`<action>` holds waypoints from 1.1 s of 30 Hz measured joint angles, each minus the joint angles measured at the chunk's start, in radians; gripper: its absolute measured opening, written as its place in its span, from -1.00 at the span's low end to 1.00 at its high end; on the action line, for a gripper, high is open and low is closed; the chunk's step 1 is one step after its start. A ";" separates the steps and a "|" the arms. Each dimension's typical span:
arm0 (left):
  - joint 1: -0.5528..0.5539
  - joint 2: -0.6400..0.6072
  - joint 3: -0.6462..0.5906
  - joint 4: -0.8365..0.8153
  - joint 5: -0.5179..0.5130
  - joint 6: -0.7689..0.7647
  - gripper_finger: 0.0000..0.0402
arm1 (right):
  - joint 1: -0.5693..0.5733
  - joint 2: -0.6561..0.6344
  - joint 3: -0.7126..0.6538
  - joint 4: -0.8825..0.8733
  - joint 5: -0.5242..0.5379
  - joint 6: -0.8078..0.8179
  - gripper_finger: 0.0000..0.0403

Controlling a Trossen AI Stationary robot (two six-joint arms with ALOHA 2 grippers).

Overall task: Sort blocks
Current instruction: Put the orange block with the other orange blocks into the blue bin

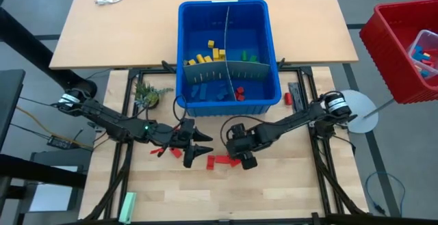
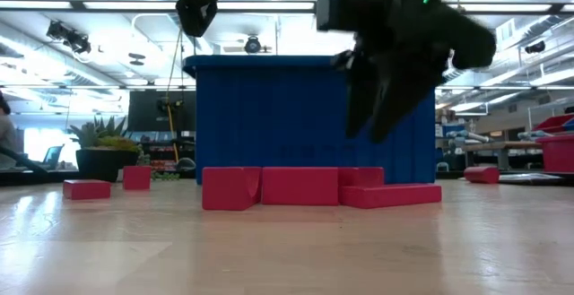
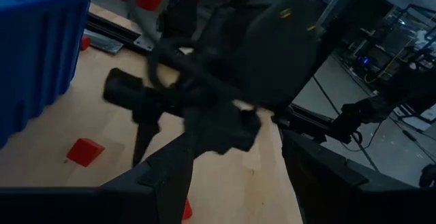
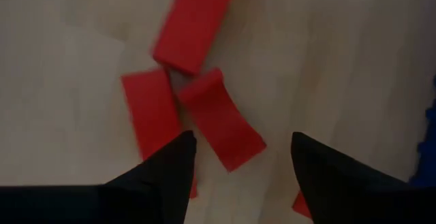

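Note:
Four red blocks (image 4: 221,118) lie close together on the wooden table near the middle; in the low view they form a row (image 2: 300,186). My right gripper (image 4: 242,163) hangs open just above them, fingers pointing steeply down (image 2: 372,129), touching nothing. My left gripper (image 1: 199,148) stands open and higher, to the left of the cluster, pointing toward the right arm. More red blocks lie flat at the left (image 1: 176,152) and near the bin's right corner (image 1: 288,98). The blue bin (image 1: 229,102) holds yellow, green, blue and red blocks in separate compartments.
A small potted plant (image 1: 146,96) stands left of the bin. A red crate (image 1: 404,47) sits off the table's far right. A pale green bar (image 1: 127,206) lies at the near left edge. Black frame rails run along both sides of the table.

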 joint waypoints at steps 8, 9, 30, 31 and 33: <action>0.000 0.000 0.000 -0.001 0.002 0.000 0.16 | -0.052 0.068 0.000 -0.005 -0.088 -0.091 0.09; 0.000 0.000 0.000 -0.004 0.002 0.000 0.16 | -0.055 0.078 0.000 -0.007 -0.090 -0.100 0.09; 0.000 0.000 0.000 -0.027 0.009 0.001 0.16 | -0.059 0.130 0.001 0.014 -0.099 -0.072 -0.42; 0.000 0.000 0.000 -0.027 0.009 0.001 0.16 | -0.059 0.127 0.001 0.011 -0.099 -0.055 -0.42; 0.000 0.000 0.000 -0.027 0.009 0.001 0.16 | -0.055 0.116 0.000 -0.012 -0.099 -0.023 -0.42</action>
